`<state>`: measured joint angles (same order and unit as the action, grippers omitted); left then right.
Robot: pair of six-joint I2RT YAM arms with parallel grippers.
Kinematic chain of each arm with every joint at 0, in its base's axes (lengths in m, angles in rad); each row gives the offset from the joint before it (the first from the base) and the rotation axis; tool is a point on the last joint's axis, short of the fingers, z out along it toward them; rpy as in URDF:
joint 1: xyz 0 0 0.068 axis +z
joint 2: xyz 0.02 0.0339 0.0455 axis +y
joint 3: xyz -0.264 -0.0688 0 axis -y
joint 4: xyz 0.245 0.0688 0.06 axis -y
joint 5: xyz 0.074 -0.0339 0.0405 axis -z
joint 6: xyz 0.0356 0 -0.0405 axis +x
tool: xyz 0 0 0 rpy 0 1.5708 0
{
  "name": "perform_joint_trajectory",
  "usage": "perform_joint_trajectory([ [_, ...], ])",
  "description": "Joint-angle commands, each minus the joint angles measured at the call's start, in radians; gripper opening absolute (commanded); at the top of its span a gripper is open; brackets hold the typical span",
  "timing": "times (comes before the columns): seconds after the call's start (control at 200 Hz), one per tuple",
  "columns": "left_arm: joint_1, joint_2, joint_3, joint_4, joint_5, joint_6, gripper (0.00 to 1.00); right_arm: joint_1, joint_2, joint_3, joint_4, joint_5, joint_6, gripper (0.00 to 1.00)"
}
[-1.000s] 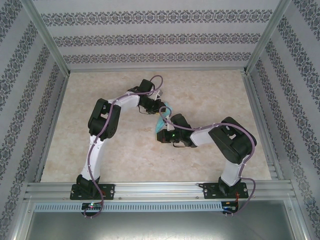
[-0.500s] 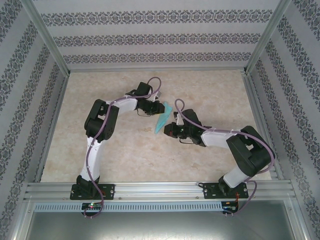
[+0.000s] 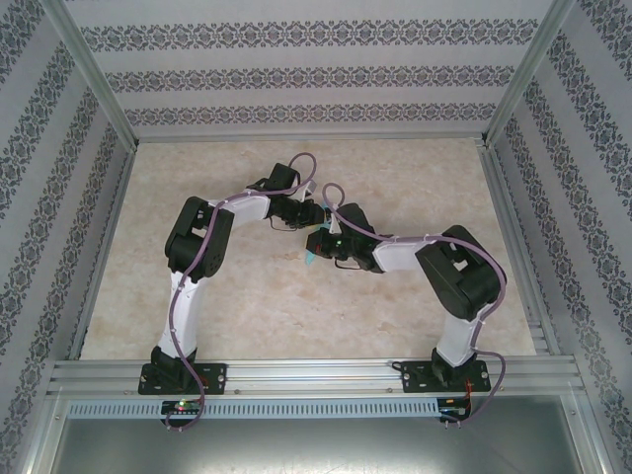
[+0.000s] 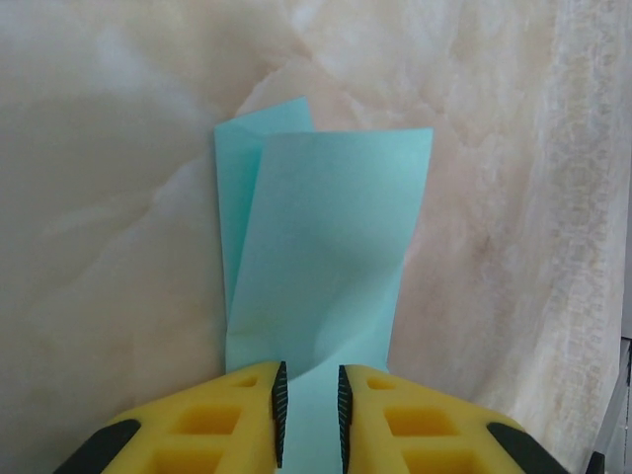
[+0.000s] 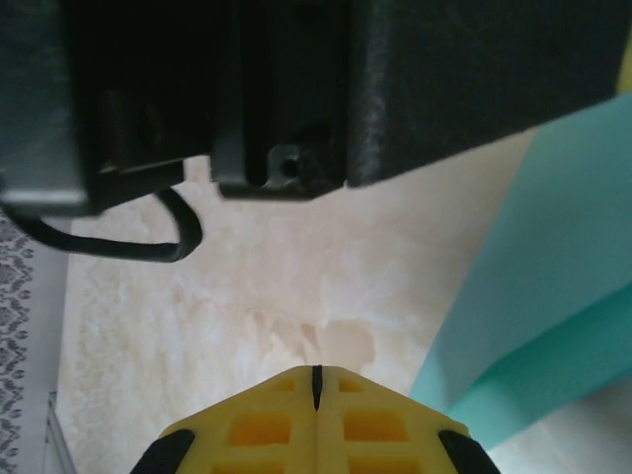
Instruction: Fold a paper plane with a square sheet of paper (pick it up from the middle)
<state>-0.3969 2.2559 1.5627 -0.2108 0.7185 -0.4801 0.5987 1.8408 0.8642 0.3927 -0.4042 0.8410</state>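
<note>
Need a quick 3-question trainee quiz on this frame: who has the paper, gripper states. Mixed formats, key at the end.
1. True or false: the right gripper is clamped on the folded teal-blue sheet of paper.
2. Which one holds the paper? A: the left gripper. B: the right gripper. C: neither.
3. Fill in: in the right wrist view, the paper lies toward the ___ edge of the picture from the right gripper.

Key:
1. False. Its jaws are shut with nothing between them.
2. C. The paper lies under the left gripper's parted fingertips.
3. Right.
</note>
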Motion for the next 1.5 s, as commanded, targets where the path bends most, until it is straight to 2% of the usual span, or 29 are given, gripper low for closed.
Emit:
perform_joint_trajectory([
  [0.0, 0.007, 0.011, 0.012, -0.114, -0.002, 0.003, 0.25, 0.012, 0.051, 0.041, -0.005, 0.039, -0.051, 0.01],
  [0.385, 0.004, 0.008, 0.057, -0.133, 0.006, 0.004, 0.25, 0.036, 0.1, 0.022, -0.146, 0.086, -0.134, 0.01],
  [0.704, -0.029, 0.038, 0.123, -0.114, 0.05, -0.035, 0.25, 0.039, 0.124, -0.113, -0.084, 0.046, -0.104, 0.0],
  [1.189, -0.036, 0.149, 0.26, -0.201, -0.019, 0.008, 0.25, 0.049, 0.071, -0.203, -0.128, 0.029, -0.126, 0.0],
  [1.494, -0.036, 0.212, 0.35, -0.182, -0.064, -0.031, 0.25, 0.053, 0.07, -0.237, -0.169, 0.037, -0.15, 0.0],
])
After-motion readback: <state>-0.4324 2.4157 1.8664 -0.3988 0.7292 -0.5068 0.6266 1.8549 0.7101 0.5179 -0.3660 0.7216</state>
